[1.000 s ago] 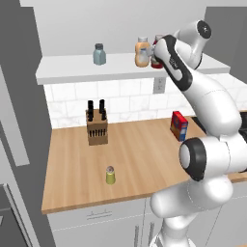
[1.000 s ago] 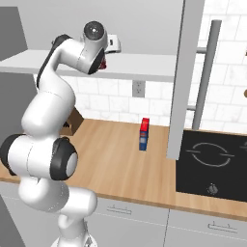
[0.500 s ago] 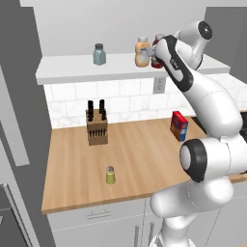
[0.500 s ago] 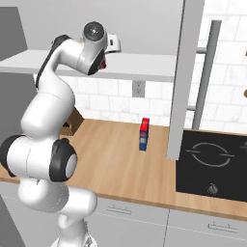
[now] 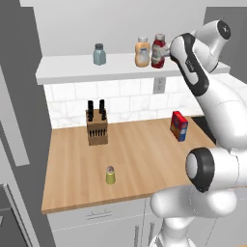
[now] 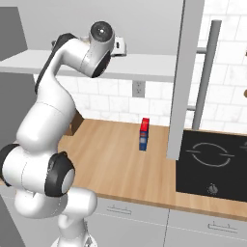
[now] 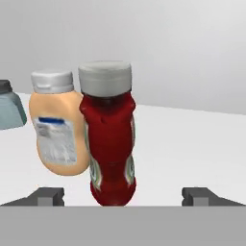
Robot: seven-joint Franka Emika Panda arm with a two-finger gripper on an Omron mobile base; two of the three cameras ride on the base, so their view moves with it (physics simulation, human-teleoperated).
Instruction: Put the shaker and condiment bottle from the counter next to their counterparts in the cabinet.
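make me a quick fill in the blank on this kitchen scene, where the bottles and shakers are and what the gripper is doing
1. The red bottle stands on the shelf right beside the pale ______ bottle.
2. The gripper has its jaws ______, one on each side of the red bottle.
3. The yellow-green shaker stands on the ______.
4. The blue-grey shaker stands on the ______.

Missing words: orange; open; counter; shelf
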